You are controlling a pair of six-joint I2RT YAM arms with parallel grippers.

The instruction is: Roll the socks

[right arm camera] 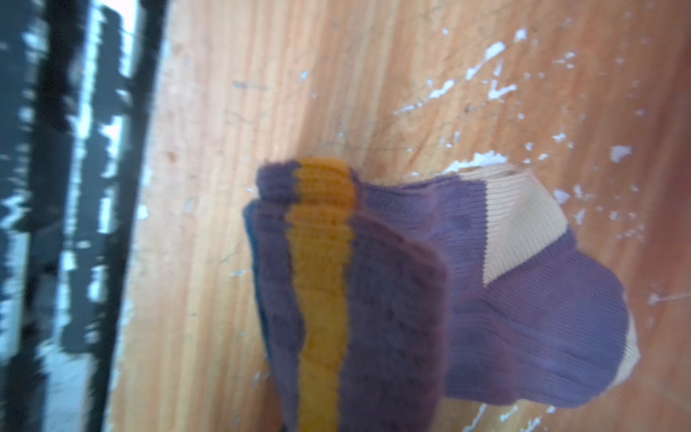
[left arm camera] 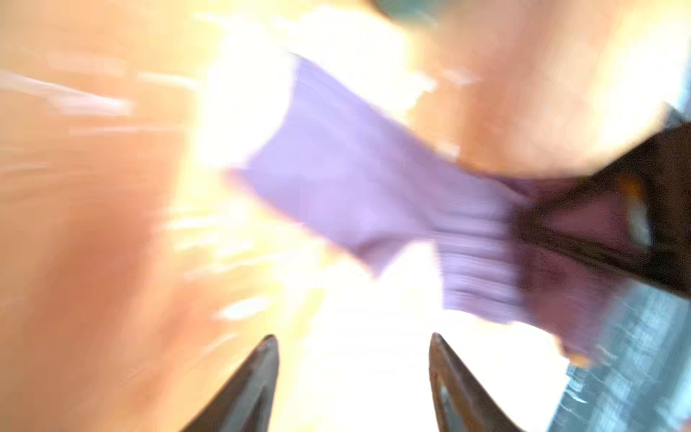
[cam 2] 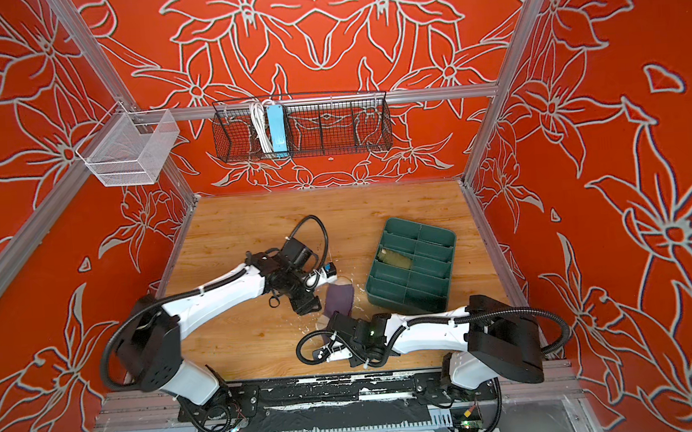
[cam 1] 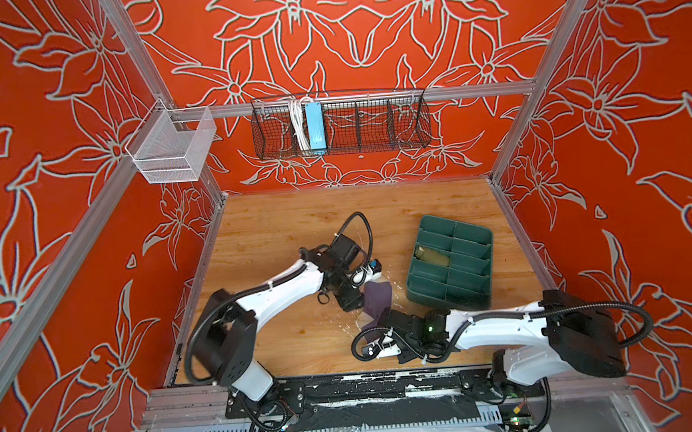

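Observation:
A ribbed purple sock (cam 1: 378,297) (cam 2: 339,297) with beige heel lies on the wooden table in both top views. Its purple-and-yellow cuff (right arm camera: 321,269) fills the right wrist view and hides the fingers. My right gripper (cam 1: 375,326) (cam 2: 334,323) is shut on that cuff end. My left gripper (left arm camera: 354,338) (cam 1: 352,302) is open and empty, just left of the sock (left arm camera: 355,168); that view is blurred. An olive green sock (cam 1: 432,256) (cam 2: 395,258) lies in a compartment of the tray.
The dark green divided tray (cam 1: 446,298) (cam 2: 405,305) stands just right of the purple sock. A black wire basket (cam 1: 340,123) hangs on the back rail and a white mesh basket (cam 1: 172,145) on the left rail. Red walls close in three sides.

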